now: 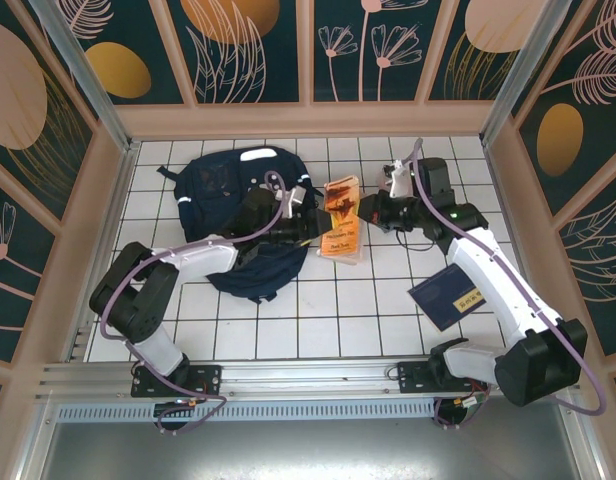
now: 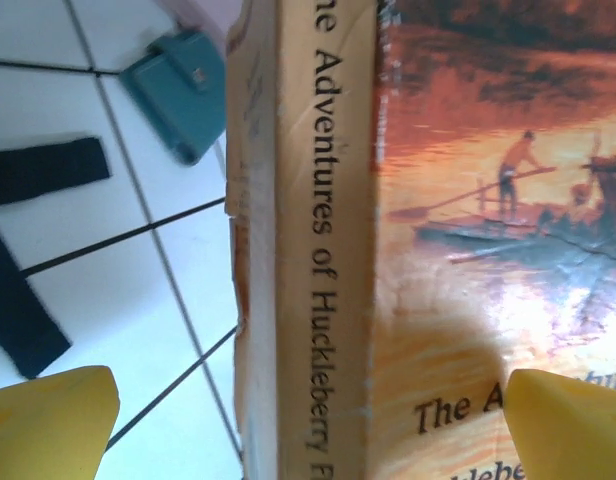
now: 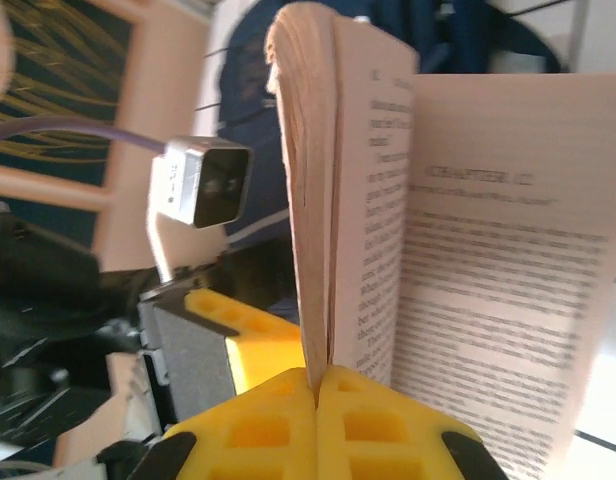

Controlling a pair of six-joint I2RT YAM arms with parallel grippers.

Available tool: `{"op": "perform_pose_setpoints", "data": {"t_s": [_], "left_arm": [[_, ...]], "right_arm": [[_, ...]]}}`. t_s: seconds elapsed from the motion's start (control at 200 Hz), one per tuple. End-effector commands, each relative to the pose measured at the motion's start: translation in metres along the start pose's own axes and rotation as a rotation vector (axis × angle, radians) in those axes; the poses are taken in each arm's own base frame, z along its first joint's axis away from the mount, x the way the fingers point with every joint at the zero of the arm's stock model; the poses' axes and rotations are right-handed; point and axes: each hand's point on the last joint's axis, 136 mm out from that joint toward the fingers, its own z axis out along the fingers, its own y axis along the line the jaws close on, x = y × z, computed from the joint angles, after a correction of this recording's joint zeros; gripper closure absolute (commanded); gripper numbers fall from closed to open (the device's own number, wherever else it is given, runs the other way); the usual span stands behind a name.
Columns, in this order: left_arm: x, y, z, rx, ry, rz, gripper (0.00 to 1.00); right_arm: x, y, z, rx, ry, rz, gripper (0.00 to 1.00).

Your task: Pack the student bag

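The right gripper (image 3: 318, 378) clamps the book (image 3: 488, 300) by its pages; the left gripper (image 2: 310, 425) stands spread. Pages could tear or slip.

book (image 1: 340, 222): orange paperback held above the tiles. The spine reads "The Adventures of Huckleberry F…", and the cover picture shows figures on a raft. The spine's edge is creased and worn. It is partly open, and one printed page with a chapter heading stands apart from the rest of the block.
teal case (image 2: 178, 95): small and flat, lying on a tile just beside the book's spine near its top end.
navy booklet (image 1: 451, 295): flat on the tiles with a small yellow label, well apart from the book and nearer the front edge.
tabletop (image 1: 338, 310): white square tiles with dark grout, under the book.
wall panels (image 1: 248, 50): dark blue with gold discs and leaf outlines, beyond the book.
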Motion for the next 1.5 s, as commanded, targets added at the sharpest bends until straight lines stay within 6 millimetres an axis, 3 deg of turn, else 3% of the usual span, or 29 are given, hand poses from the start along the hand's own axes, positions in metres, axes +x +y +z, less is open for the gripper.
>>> {"op": "perform_pose_setpoints", "data": {"t_s": [0.0,0.275,0.375,0.536,0.601,0.646,0.786,0.876,0.941,1.176,1.496], "left_arm": [[-0.017,-0.071,-0.026,0.26,-0.061,0.106,0.02],[-0.016,-0.107,-0.046,0.358,-0.069,0.176,0.13],[-0.018,-0.109,-0.046,0.351,-0.071,0.177,0.29],[-0.025,-0.102,-0.043,0.306,-0.102,0.157,0.67],[-0.029,-0.099,-0.043,0.283,-0.125,0.147,0.74],[-0.032,-0.1,-0.044,0.28,-0.143,0.141,0.78],[-0.05,-0.103,-0.05,0.256,-0.24,0.113,0.83],[-0.066,-0.108,-0.058,0.242,-0.333,0.099,0.83],[-0.079,-0.111,-0.065,0.227,-0.407,0.092,0.82],[-0.111,-0.115,-0.093,0.213,-0.631,-0.02,0.79],[-0.119,-0.118,-0.094,0.303,-0.649,-0.156,0.8]], "right_arm": [[-0.019,0.055,-0.02,-0.236,-0.033,-0.121,1.0],[-0.029,0.05,-0.019,-0.239,-0.027,-0.109,1.0],[-0.031,0.048,-0.017,-0.238,-0.031,-0.107,1.0],[-0.033,0.034,-0.013,-0.18,-0.041,-0.092,1.0],[-0.035,0.028,-0.014,-0.147,-0.055,-0.084,0.95],[-0.037,0.024,-0.016,-0.115,-0.077,-0.076,0.85],[-0.048,0.006,-0.026,-0.012,-0.212,0.02,0.33],[-0.046,0.005,-0.033,-0.052,-0.292,0.089,0.14],[-0.043,0.0,-0.036,-0.087,-0.359,0.168,0.06],[-0.032,0.032,-0.03,-0.35,-0.412,0.293,0.01],[-0.028,0.076,0.017,-0.539,-0.358,0.412,0.01]]}}
